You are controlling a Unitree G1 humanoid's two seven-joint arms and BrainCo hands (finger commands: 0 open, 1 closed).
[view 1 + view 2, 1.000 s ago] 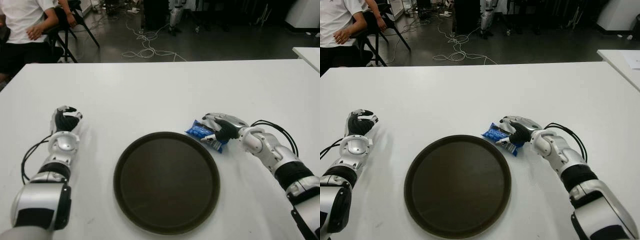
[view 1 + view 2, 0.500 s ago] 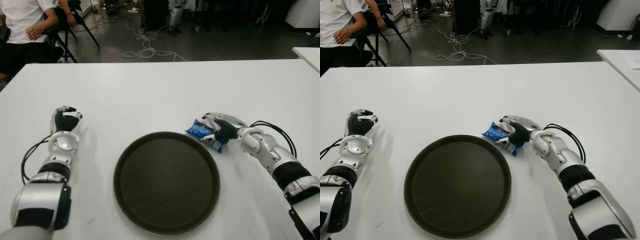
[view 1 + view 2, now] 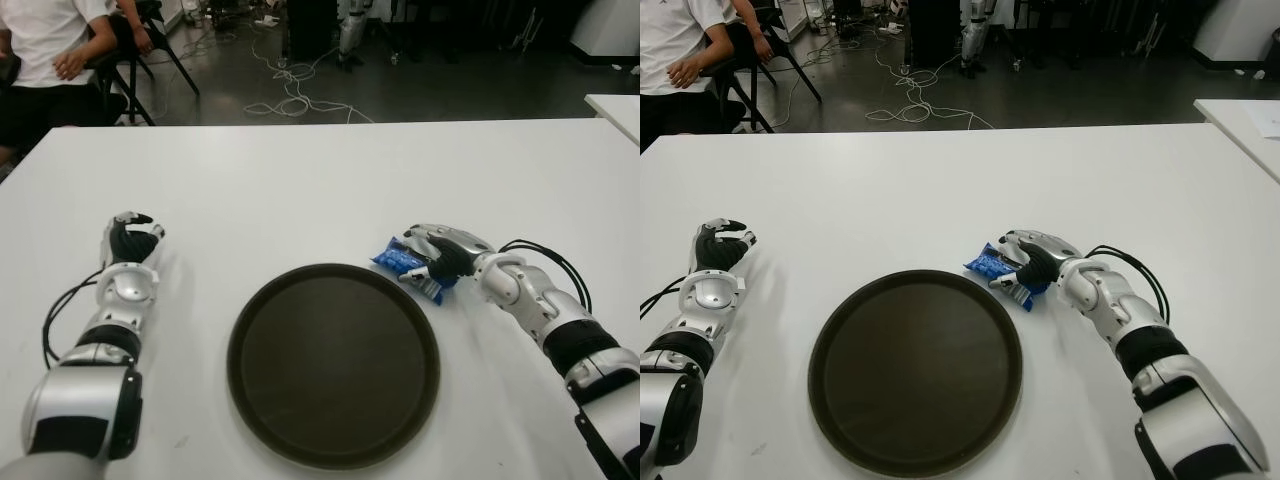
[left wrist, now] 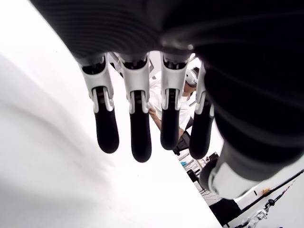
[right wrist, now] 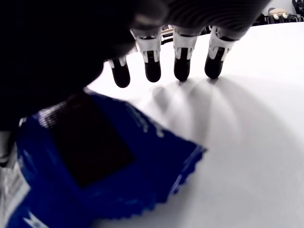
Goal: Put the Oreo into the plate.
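While your right hand [image 3: 445, 257] covers the Oreo pack [image 3: 405, 264] with fingers extended, unclosed, just right of the plate [image 3: 333, 363], grasping and transfer remain; left hand [image 3: 130, 243] idles, relaxed.

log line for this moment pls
stage: grasping | right hand over Oreo packet, fingers not closed | packet on table beside plate | left hand idle, open

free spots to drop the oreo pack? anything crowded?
The plate holds nothing. The table is bare beyond it, and between it and the left hand. Only its upper-right rim is tight: the right hand covers the Oreo pack there.
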